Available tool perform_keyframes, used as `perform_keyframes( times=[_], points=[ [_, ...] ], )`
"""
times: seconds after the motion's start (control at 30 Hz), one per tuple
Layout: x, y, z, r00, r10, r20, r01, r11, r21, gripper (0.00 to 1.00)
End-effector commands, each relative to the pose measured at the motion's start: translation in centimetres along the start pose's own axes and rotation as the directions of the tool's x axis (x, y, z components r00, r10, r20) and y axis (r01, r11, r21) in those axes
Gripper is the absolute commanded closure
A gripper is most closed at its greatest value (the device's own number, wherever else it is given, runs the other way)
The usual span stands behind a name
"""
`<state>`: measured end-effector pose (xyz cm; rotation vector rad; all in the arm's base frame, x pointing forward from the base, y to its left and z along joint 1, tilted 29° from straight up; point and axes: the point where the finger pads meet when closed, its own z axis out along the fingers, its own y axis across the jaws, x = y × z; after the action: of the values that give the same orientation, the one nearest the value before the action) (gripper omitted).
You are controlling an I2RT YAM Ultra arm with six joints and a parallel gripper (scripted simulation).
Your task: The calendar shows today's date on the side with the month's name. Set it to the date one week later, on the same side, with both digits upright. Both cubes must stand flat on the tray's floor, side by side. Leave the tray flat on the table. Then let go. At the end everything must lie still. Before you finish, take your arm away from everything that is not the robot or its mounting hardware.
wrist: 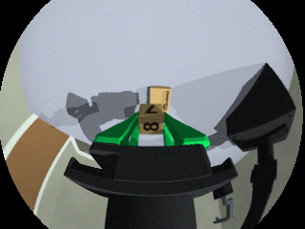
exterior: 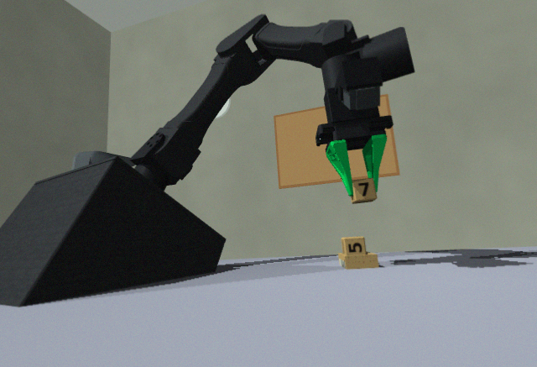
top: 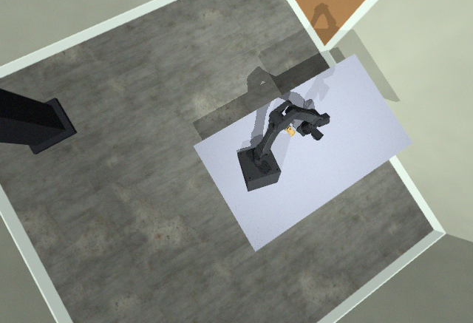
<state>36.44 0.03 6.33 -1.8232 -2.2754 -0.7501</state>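
- Presently the green fingers of the gripper (exterior: 363,188) (wrist: 152,118) are pinching one cube, the 7 cube (exterior: 363,191) (wrist: 152,125), in the air above the tray (exterior: 362,261) (top: 291,133).
- The 5 cube (exterior: 353,246) stands in the tray, its 5 lying on its side in the exterior view. Whether that face belongs to the month side, I can't tell.
- Slipping looks like the first risk: the tips grip smooth, flat faces, and the 7 cube sits slightly askew, so a jerk or a knock could swing it round.
- Coming down off line could catch a corner on the tray's rim or on the 5 cube, leaving the 7 cube propped up instead of flat, or shoving the tray.
- A wrong turn of the wrist would put another digit forward; the wrist view shows an 8 on a face next to the 7.
- Letting go too high might tumble it; fingers opening in the tight tray could nudge the neighbour.
- Both cubes look like pale tan wood, square-edged, with bold dark digits. The tray is a low block of similar colour, and the table (exterior: 277,319) (top: 344,140) (wrist: 157,43) a matt, faintly speckled lilac-grey.
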Motion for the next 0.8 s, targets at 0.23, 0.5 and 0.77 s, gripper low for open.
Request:
perform_keyframes(
  times=[0.23,0.5,0.77],
  points=[
    [0.4,-1.5,-2.7,0.999,0.022,-0.024,-0.021,0.999,0.047,0.74],
    [0.2,-1.7,-2.5,0.999,0.024,-0.025,-0.022,0.998,0.052,0.74],
    [-3.4,-3.6,-1.6,0.982,-0.186,-0.028,0.187,0.981,0.057,0.74]
  ],
)
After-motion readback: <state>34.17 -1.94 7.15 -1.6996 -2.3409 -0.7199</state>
